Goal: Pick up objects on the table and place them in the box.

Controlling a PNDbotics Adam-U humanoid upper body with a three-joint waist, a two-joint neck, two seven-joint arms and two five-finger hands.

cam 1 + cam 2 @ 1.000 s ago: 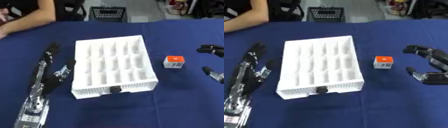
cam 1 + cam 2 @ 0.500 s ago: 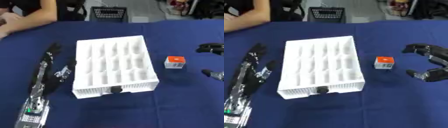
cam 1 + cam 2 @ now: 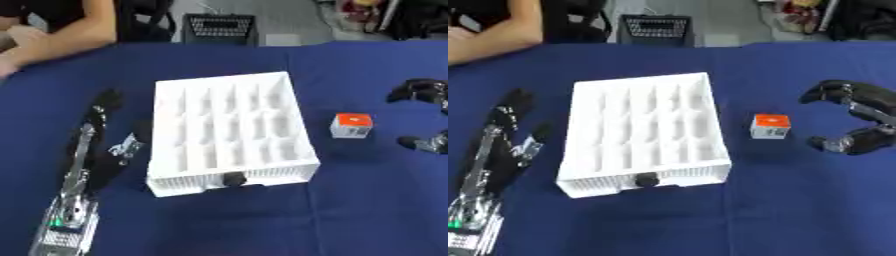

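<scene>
Just to the right of the small cube, the right robot hand (image 3: pixel 859 120) is hovering over the blue table (image 3: pixel 798 210) with fingers and thumb spread in a wide, curved C, gripping nothing, its opening facing the small orange-topped white cube (image 3: pixel 770 126) nearby. That cube is sitting alone, apart from the right wall of the white compartmented box (image 3: pixel 645 135). It is looking light, rigid and smooth-sided, so pinching it across two opposite flat faces seems the likely hold, with care against slipping. Far across the box, the left robot hand (image 3: pixel 109 135) is hovering idle with fingers straight, holding nothing.
</scene>
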